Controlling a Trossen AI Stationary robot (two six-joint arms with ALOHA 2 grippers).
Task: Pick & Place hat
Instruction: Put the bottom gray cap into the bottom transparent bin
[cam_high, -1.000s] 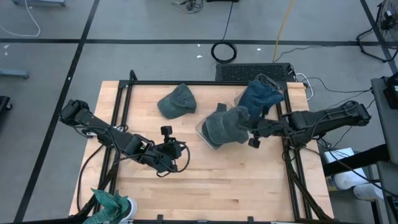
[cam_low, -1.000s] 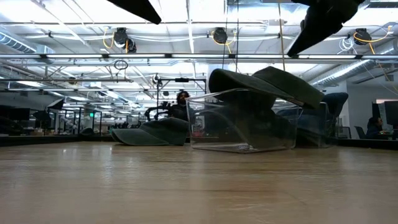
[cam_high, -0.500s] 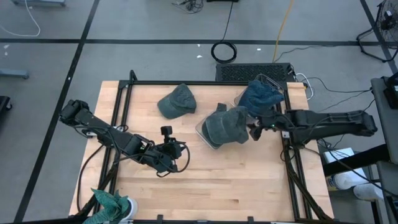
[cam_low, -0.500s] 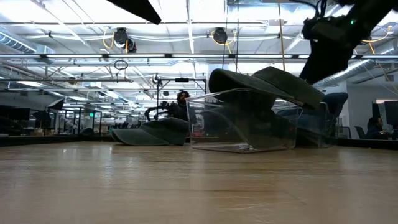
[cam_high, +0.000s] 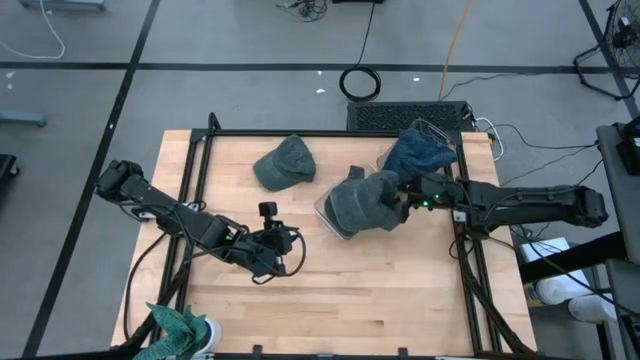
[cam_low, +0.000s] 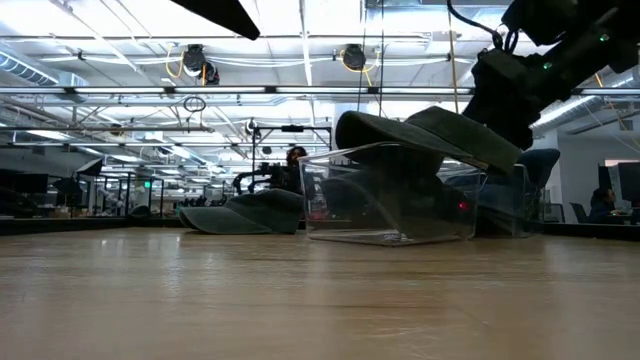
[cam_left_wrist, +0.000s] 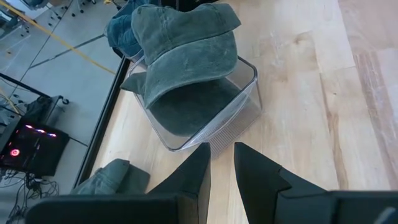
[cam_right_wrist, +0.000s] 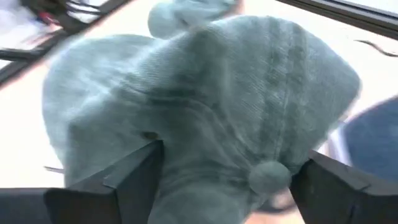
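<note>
A grey-green hat lies across the top of a clear container right of the table's middle, its crown standing up above it and its brim over the rim. My right gripper reaches in from the table's right edge. It is open, with its fingers standing on either side of the hat's crown and top button. My left gripper hovers over the near left of the table, its fingers a narrow gap apart with nothing between them. My right gripper comes at the hat's crown slanting down from the table's right side, with one finger on each side of it. The hat fills the wrist view. I cannot tell whether the fingers touch the cloth.
A second grey-green hat lies on the table at the far middle. A blue hat sits in another container at the far right. A teal-leaved plant in a white pot stands at the near left corner. Black frame rails run along the table's edges.
My right gripper has come down and toward the table's far edge, onto the right side of the hat in the container. It has rolled and opened wide on the way. The hat has stayed where it was.
</note>
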